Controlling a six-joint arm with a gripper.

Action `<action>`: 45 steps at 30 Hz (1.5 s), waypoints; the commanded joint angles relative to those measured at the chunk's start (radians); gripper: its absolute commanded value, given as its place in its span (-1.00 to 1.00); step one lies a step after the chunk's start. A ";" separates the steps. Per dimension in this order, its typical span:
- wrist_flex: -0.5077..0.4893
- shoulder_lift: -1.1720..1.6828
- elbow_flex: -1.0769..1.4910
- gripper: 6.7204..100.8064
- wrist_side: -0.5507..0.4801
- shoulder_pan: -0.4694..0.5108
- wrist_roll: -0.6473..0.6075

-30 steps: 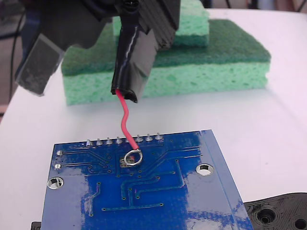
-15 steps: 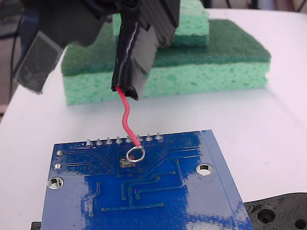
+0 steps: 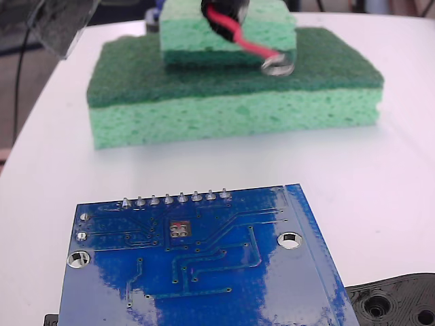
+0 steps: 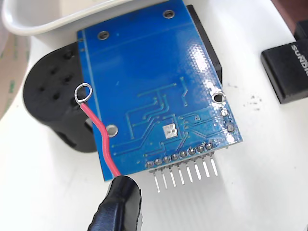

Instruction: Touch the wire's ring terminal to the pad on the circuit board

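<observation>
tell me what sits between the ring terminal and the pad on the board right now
Nothing. In the fixed view the ring terminal hangs high before the green sponges; between it and the pad lie only the lower green sponge, bare white table and the circuit board edge's solder bumps.

1. I see a red wire [image 4: 98,137] ending in a silver ring terminal [image 4: 83,92].
2. Below my gripper, the circuit board [image 3: 224,272] is glossy blue; its pad [image 3: 179,229] is silver with dark holes.
3. Behind it, the sponges [image 3: 238,112] are green.
</observation>
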 commanded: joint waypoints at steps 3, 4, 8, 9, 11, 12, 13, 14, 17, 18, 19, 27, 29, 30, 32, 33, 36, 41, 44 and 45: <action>0.025 0.063 0.032 0.99 -0.101 0.014 -0.066; 0.031 0.077 0.044 0.99 -0.126 0.020 -0.081; 0.044 0.167 0.117 0.99 -0.186 0.026 -0.120; 0.044 0.195 0.137 0.99 -0.196 0.025 -0.129; 0.051 0.250 0.176 0.99 -0.219 0.025 -0.149; 0.057 0.275 0.195 0.99 -0.232 0.026 -0.155; 0.069 0.299 0.213 0.99 -0.244 0.029 -0.163; 0.087 0.321 0.230 0.99 -0.258 0.035 -0.172; 0.133 0.370 0.273 0.99 -0.324 0.072 -0.210; 0.133 0.388 0.290 0.99 -0.339 0.075 -0.219; 0.133 0.411 0.307 0.99 -0.345 0.074 -0.222; 0.232 0.819 0.497 0.99 -0.420 0.120 -0.261; 0.279 0.931 0.529 0.99 -0.437 0.127 -0.258; 0.293 0.890 0.505 0.99 -0.439 0.124 -0.279; 0.261 0.856 0.502 0.99 -0.417 0.106 -0.272; 0.261 0.864 0.503 0.99 -0.414 0.104 -0.273; 0.304 0.931 0.517 0.99 -0.419 0.109 -0.279; 0.341 0.927 0.505 0.99 -0.399 0.103 -0.301; 0.337 0.928 0.509 0.99 -0.399 0.103 -0.307; 0.337 0.928 0.509 0.99 -0.397 0.103 -0.307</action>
